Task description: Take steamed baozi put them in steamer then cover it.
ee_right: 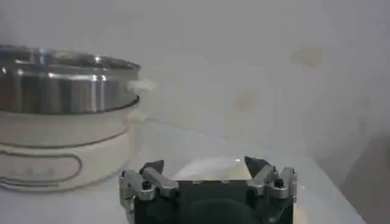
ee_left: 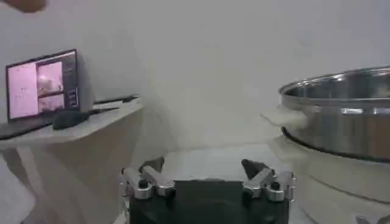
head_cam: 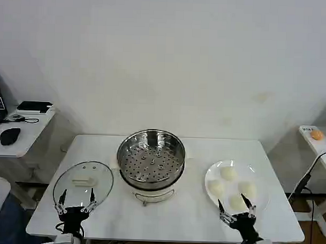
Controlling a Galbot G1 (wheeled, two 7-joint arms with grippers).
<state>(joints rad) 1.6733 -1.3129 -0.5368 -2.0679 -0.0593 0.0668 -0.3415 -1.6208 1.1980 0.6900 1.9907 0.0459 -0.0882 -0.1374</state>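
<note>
The steel steamer [head_cam: 151,159] stands mid-table on its white base, its perforated tray bare. Several pale baozi [head_cam: 228,173] lie on a white plate [head_cam: 210,172] to its right. The glass cover [head_cam: 83,182] with a whitish handle lies flat on the table at the left. My left gripper [head_cam: 76,196] is open at the table's near edge, over the cover's near rim. My right gripper [head_cam: 234,203] is open at the near edge, just before the plate and the nearest baozi. In the wrist views the steamer [ee_left: 341,115] [ee_right: 67,91] stands off to one side of each open gripper [ee_left: 203,165] [ee_right: 204,164].
A side shelf [head_cam: 23,130] at the left holds a black mouse and a small device. Another shelf [head_cam: 318,138] at the right carries an orange object, with a cable hanging by it. A laptop screen [ee_left: 41,84] glows on the left shelf.
</note>
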